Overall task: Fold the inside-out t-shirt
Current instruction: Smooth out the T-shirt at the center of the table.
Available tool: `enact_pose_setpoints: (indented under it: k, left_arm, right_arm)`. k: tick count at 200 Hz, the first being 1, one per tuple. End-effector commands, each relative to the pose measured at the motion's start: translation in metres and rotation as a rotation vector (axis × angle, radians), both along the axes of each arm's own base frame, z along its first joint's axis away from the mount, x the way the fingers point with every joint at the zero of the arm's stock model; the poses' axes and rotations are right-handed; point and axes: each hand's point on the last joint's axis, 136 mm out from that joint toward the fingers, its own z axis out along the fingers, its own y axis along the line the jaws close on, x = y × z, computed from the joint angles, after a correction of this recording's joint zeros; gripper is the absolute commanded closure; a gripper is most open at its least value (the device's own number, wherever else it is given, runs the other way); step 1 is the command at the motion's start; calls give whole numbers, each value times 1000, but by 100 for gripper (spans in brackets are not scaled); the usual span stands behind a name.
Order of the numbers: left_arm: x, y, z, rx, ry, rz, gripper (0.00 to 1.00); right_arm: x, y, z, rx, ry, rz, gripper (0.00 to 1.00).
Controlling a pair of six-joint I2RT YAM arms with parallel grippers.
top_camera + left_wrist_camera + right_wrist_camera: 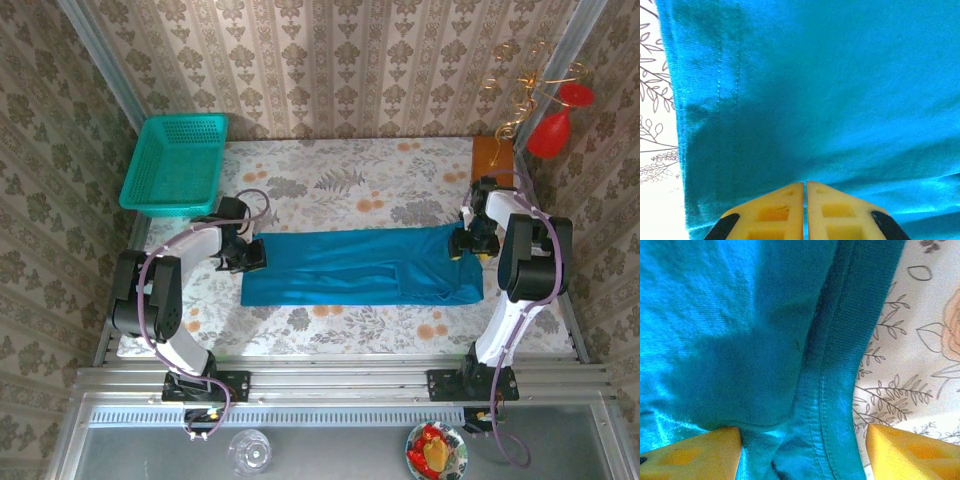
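**Inspector:** Stage of work?

**Assessor:** The t-shirt (360, 265) is laid on the table (340, 180) as a long band, just nearward of the basket (175, 165). An end-to-end fold is judged due, and the end farthest from the basket must first be gripped.

**Inspector:** Claws?

**Assessor:** At the end nearest the basket, the left claw (250, 256) is closed, with no cloth pinched at its tips. The right claw (468, 245) is spread wide astride a stitched band; nothing is held.

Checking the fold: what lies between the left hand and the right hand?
The t-shirt, a long flat band on the table, reaching from left hand to right hand; top view.
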Motion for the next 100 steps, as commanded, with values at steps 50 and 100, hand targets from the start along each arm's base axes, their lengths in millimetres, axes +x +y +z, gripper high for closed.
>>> enact_pose_setpoints:
  k: [50,100]
  left_arm:
    - [-5,3,-13,-1,46,4,88]
    - [-4,3,-14,-4,46,9,88]
  right_arm:
    - [-17,5,-6,-5,74,22,36]
    - [-15,14,18,30,26,20,34]
